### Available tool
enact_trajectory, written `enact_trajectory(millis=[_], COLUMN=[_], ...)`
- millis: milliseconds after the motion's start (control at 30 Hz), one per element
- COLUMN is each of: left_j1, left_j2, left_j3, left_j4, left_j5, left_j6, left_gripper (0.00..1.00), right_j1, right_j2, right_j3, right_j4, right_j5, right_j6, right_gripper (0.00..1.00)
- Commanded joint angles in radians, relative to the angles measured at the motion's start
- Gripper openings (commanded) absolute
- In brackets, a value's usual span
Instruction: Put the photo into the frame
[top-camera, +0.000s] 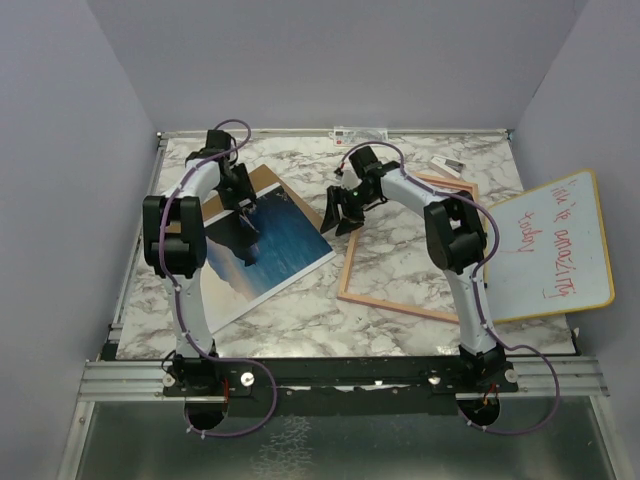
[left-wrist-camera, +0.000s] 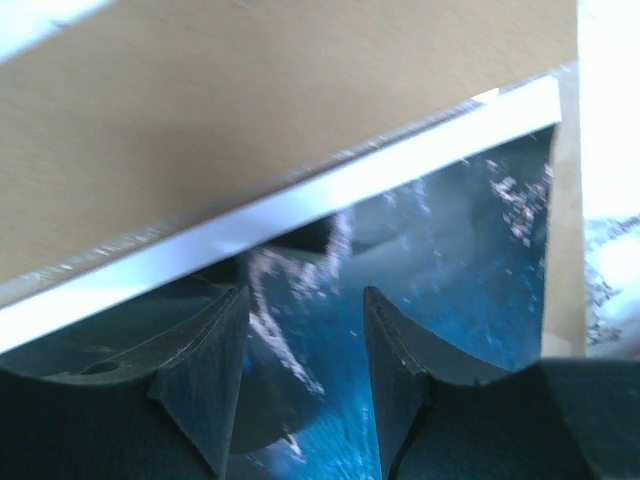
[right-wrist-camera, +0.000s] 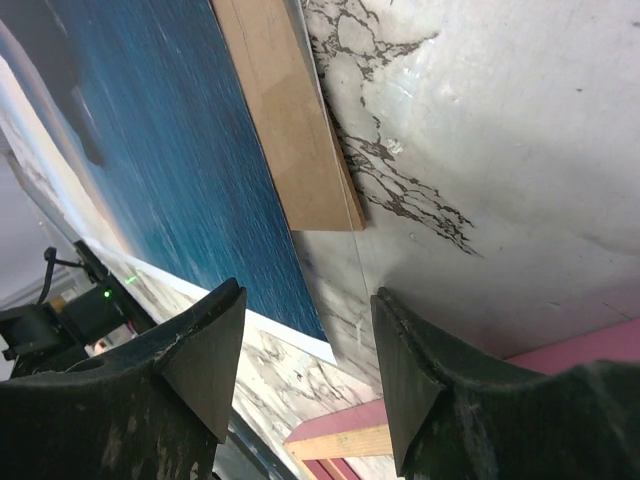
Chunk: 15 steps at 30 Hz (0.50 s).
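Observation:
The photo (top-camera: 270, 250), blue sea with a white border, lies flat at the left on the brown backing board (top-camera: 268, 180). My left gripper (top-camera: 248, 215) is open and hovers low over the photo's far part. In the left wrist view its jaws (left-wrist-camera: 305, 290) stand apart over the blue print (left-wrist-camera: 450, 260), with nothing between them. The frame (top-camera: 395, 305), pink and light wood, lies flat at the right. My right gripper (top-camera: 338, 222) is open and empty, tilted down between the photo's right edge and the frame. The right wrist view shows the gripper (right-wrist-camera: 308, 290), the photo (right-wrist-camera: 170, 150) and the frame corner (right-wrist-camera: 340, 440).
A wood-edged whiteboard (top-camera: 550, 245) with red writing leans over the table's right edge. A small marker-like object (top-camera: 447, 165) and a label strip (top-camera: 360, 133) lie at the back. The marble table (top-camera: 300, 310) is walled on three sides.

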Motion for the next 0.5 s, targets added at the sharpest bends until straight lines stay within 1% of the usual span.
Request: enact_trajectory(millis=[0, 67, 167, 233, 367, 467], left_j1=[-0.059, -0.063, -0.071, -0.078, -0.079, -0.08], left_j2=[-0.102, -0.13, -0.158, -0.153, -0.128, -0.101], left_j3=[-0.077, -0.133, -0.218, -0.263, -0.328, -0.342], left_j4=[0.008, 0.018, 0.048, 0.048, 0.048, 0.047], left_j5=[0.017, -0.002, 0.055, 0.063, 0.009, -0.018], left_j6=[-0.022, -0.037, -0.046, -0.046, -0.064, -0.072], left_gripper=[0.5, 0.48, 0.46, 0.46, 0.44, 0.42], right_j1=[0.001, 0.001, 0.002, 0.001, 0.002, 0.001], right_j2=[0.014, 0.017, 0.026, 0.033, 0.033, 0.013], right_j3=[-0.04, -0.038, -0.039, -0.039, -0.047, -0.074], right_j4=[-0.05, -0.035, -0.009, 0.009, 0.047, 0.103], right_j5=[-0.036, -0.052, -0.088, -0.115, -0.189, -0.285], right_j6=[-0.052, -0.052, -0.052, -0.051, -0.053, -0.049], right_gripper=[0.59, 0.59, 0.59, 0.59, 0.59, 0.58])
